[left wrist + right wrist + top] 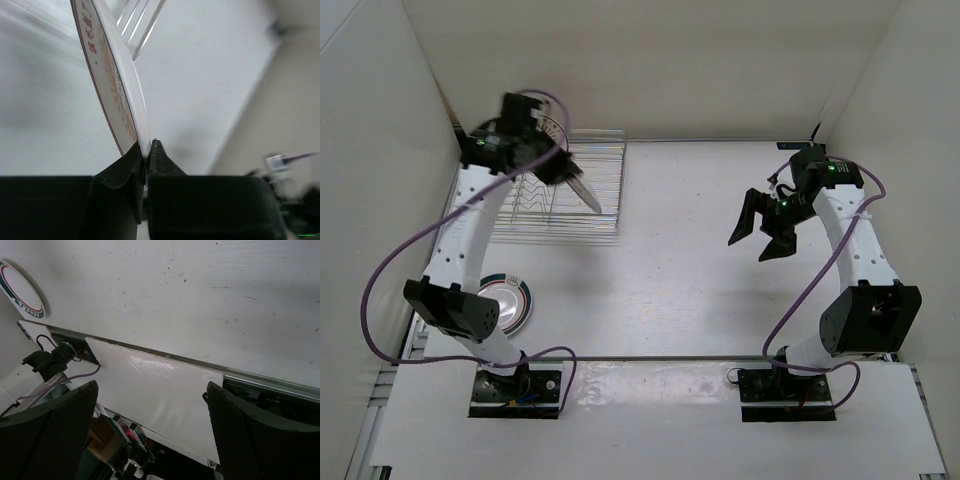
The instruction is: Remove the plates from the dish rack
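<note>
With the left gripper (146, 150) pinching only the rim of the sunburst plate (114, 87), tilted above the dish rack (608, 212), a quick swing could drop it back there; the right gripper (752, 248) gapes empty, well apart from the rack.

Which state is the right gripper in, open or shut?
Open: the right gripper has its two fingers wide apart, with nothing between them.

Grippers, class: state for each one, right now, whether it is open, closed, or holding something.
Left gripper: closed on the rim of an orange-patterned plate.
Right gripper: open, holding nothing.
</note>
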